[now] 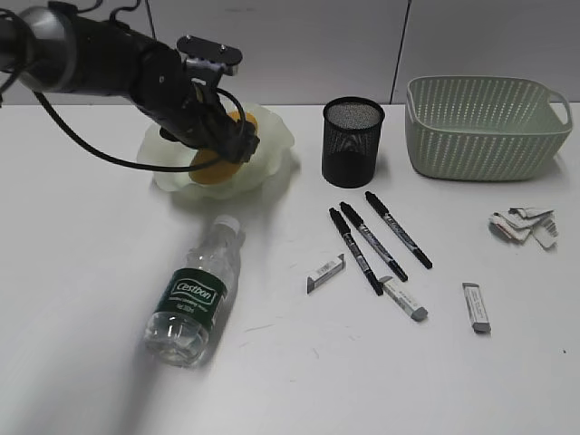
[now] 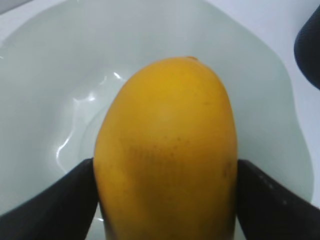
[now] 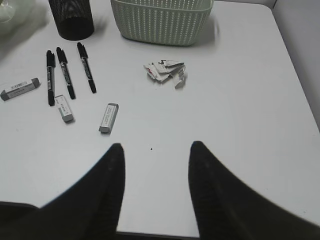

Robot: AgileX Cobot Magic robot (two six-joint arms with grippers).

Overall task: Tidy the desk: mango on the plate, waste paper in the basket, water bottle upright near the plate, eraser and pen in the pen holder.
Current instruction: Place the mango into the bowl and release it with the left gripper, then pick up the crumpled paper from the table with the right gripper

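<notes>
A smooth yellow-orange mango with faint brown speckles sits against a translucent pale-green ruffled plate. On the plain white desk: a clear plastic bottle with a dark green, white-lettered label; a black wire-mesh cup; a pale-green woven-look basket; three black pens; grey-and-white erasers; crumpled white-grey paper with a touch of red.

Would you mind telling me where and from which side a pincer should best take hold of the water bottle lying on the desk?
Probably from above, across the labelled middle. The water bottle lies on its side on the desk, cap toward the plate, so its long round sides are exposed. Its green label band is the widest, straightest part; fingers closing across that, at right angles to its length, should slip less than at the narrowing neck.
</notes>
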